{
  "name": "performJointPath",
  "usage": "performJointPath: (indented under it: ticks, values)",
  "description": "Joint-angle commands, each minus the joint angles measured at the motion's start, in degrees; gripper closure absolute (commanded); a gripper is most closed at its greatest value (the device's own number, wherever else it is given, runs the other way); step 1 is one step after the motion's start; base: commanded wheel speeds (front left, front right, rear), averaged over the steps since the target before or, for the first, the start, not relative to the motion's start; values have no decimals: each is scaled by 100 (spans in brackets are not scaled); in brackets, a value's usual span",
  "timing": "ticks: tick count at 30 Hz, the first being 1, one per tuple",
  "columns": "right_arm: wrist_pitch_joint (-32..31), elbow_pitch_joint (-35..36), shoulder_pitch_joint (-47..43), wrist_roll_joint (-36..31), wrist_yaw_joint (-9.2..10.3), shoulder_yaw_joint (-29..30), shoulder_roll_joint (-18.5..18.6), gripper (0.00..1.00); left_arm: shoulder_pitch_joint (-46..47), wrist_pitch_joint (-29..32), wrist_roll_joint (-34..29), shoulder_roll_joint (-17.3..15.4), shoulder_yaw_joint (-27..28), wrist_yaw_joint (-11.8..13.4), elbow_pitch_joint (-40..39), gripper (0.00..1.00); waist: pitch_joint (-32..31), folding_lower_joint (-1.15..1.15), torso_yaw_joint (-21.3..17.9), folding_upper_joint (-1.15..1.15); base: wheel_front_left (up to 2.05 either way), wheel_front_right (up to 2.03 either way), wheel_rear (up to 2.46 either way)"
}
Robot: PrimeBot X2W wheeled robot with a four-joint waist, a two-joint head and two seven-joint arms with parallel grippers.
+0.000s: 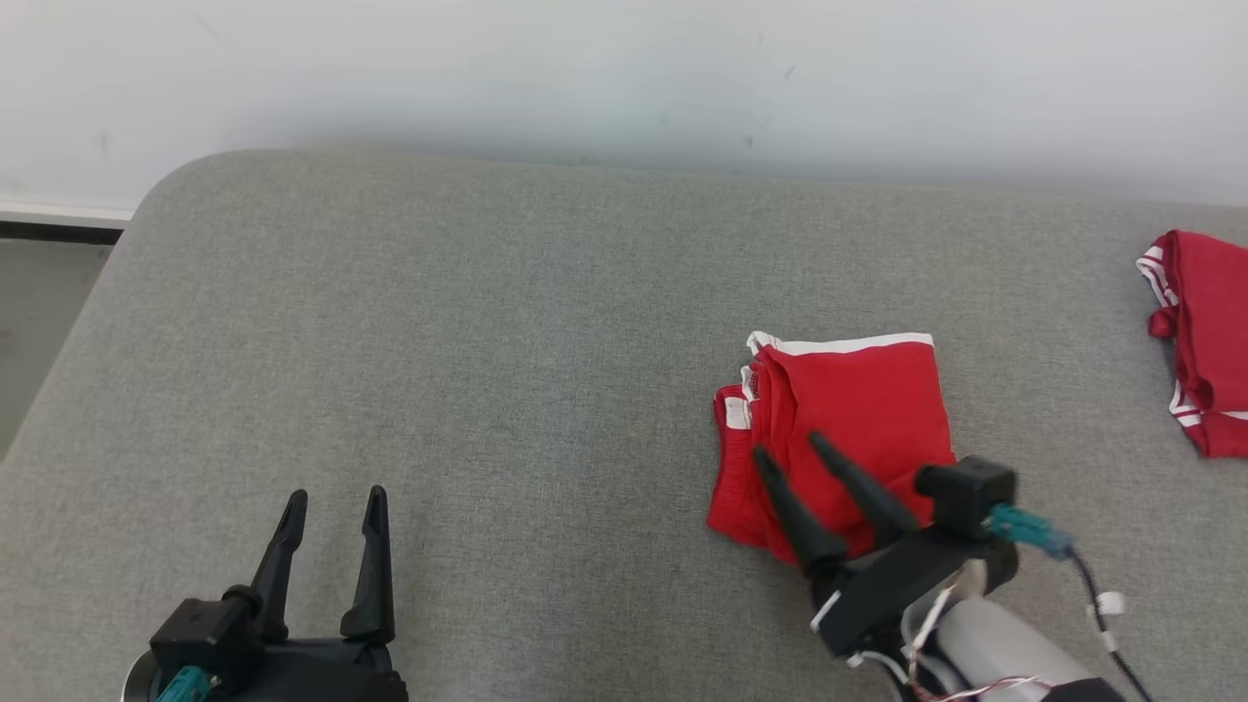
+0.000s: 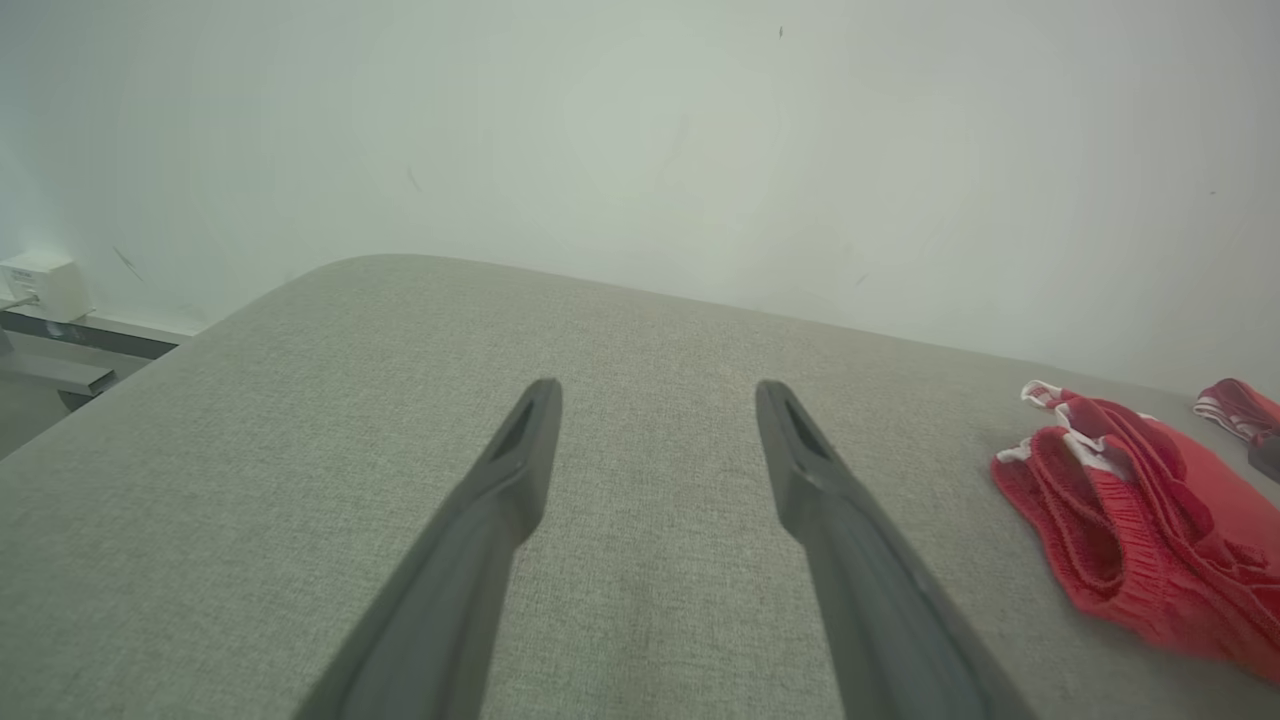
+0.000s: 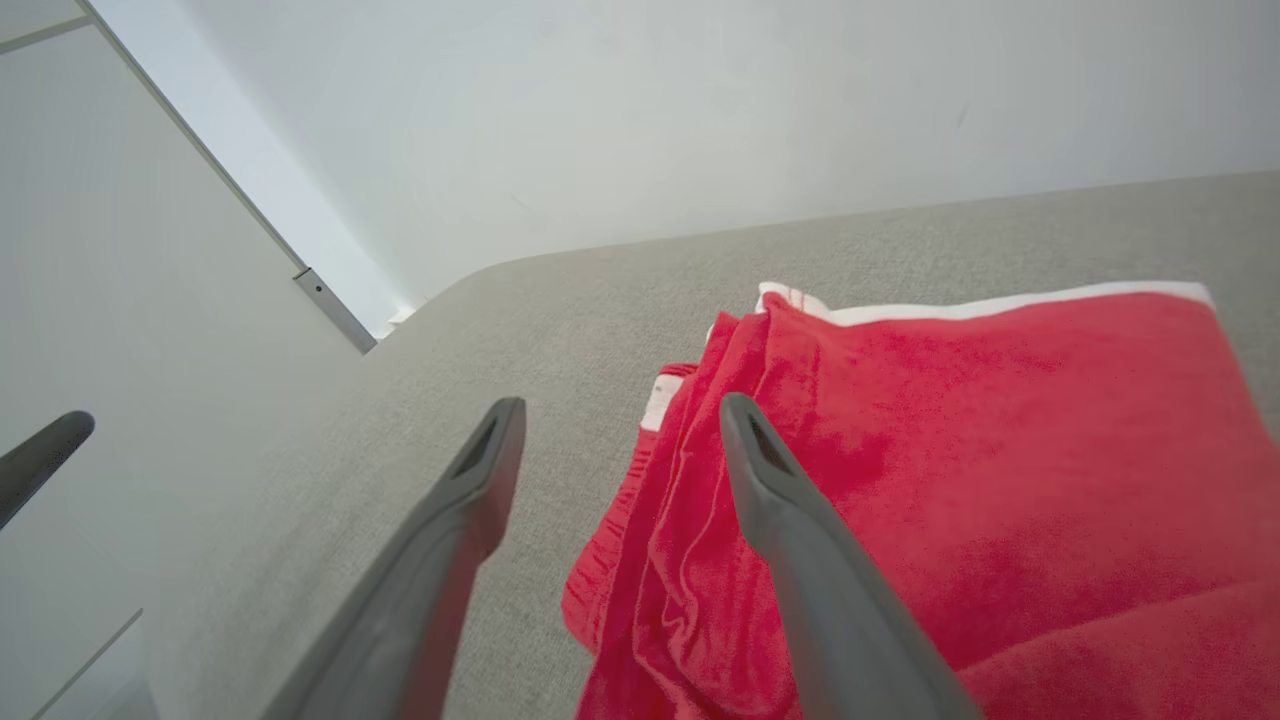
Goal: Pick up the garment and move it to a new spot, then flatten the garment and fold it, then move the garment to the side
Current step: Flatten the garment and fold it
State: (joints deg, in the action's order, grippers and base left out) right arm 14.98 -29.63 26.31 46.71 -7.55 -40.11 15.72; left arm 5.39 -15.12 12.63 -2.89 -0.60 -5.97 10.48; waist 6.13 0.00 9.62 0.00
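The garment point(image 1: 858, 409) is red with white trim and lies folded into a rough square on the grey cushioned surface point(image 1: 487, 341), right of centre. My right gripper point(image 1: 788, 447) is open, its fingers spread over the garment's near left edge and holding nothing. In the right wrist view one fingertip point(image 3: 740, 420) is over the red garment point(image 3: 1000, 430) and the other is over bare grey fabric; the gripper point(image 3: 622, 405) holds nothing. My left gripper point(image 1: 337, 494) stands open at the lower left, well away from the garment point(image 2: 1140, 520), with only grey surface between its fingers point(image 2: 657, 390).
A second red garment with white stripes point(image 1: 1209, 341) lies at the surface's far right edge. A pale wall runs behind the surface. The surface's rounded left corner point(image 1: 166, 195) drops to the floor. Bare grey fabric spans the left and centre.
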Motion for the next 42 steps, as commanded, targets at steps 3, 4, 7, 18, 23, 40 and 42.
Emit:
performJointPath:
  ticks: [3,4,7,18,23,40,42]
  values:
    - [23,317,-225,-152,16,462,136,0,-30,0,-26,-1,21,23,5,0,-69,0,-54,0,0,0,0]
    - [24,409,-284,-207,16,653,176,0,-42,0,-30,0,32,21,3,0,-80,0,-64,0,0,0,0]
    - [23,519,-490,-341,16,1216,286,0,-47,0,-37,0,26,12,-16,0,-88,0,-69,0,0,0,0]
    - [17,-235,-388,-1008,16,2191,341,100,92,0,-85,0,-86,-14,-7,0,71,0,82,0,0,0,0]
    - [18,-840,-93,-1278,16,2077,223,100,166,0,-45,0,-154,-30,32,0,144,0,219,0,0,0,0]
    - [17,-1869,522,-2211,16,1984,-857,100,336,0,72,0,-315,30,58,0,359,0,532,0,0,0,0]
    - [17,-1779,419,-2298,16,1894,-1009,100,325,0,79,0,-332,42,59,0,356,0,531,0,0,0,0]
